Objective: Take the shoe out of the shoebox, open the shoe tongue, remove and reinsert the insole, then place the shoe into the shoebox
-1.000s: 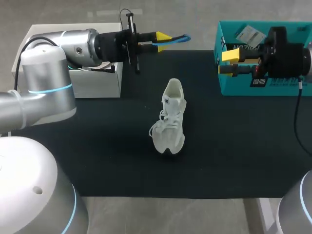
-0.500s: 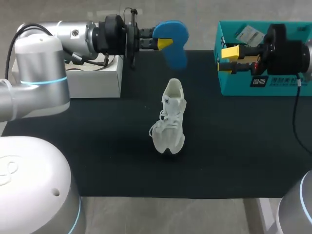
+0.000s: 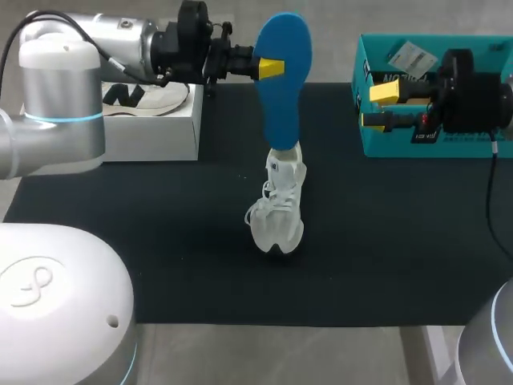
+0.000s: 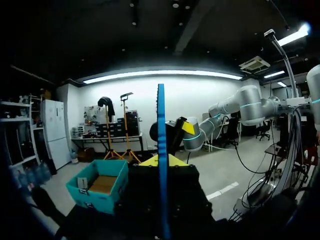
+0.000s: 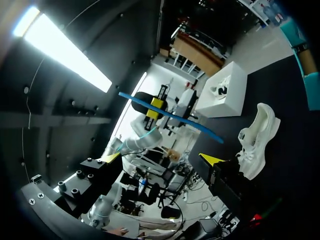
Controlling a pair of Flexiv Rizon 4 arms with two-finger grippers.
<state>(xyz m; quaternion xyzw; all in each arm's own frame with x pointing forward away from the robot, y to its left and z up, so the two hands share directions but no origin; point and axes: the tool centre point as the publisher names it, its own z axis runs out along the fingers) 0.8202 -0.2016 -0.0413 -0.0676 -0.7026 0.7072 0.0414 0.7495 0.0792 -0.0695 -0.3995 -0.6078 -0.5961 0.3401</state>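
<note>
Fingers of the left arm [image 3: 270,68] are clamped on the blue insole [image 3: 284,76], one yellow tip on each face near its upper end. The left wrist view shows it edge-on between them [image 4: 161,165]. The insole hangs upright, clear of the bench, with its lower end over the heel opening of the white shoe [image 3: 280,204]. From the head view I cannot tell whether it touches the collar.

The shoe sits in the middle of the black mat [image 3: 160,241], out of its box, toe towards the robot. The teal shoebox [image 3: 449,144] stands at the mat's far right corner. The right arm's fingers [image 3: 381,95] are in front of it, spread apart and holding nothing, well apart from the shoe. A white box [image 3: 152,136] with another shoe in it stands at the far left, under the left arm.

By my reading the insole is out, and the step in hand is putting it back. That calls for tilting the insole so its leading end enters the opening and sliding it forward along the footbed. The free fingers would likely need to steady the shoe, since a light shoe standing loose could tip or skid under the push. Putting the shoe into the teal shoebox is left for after that.
</note>
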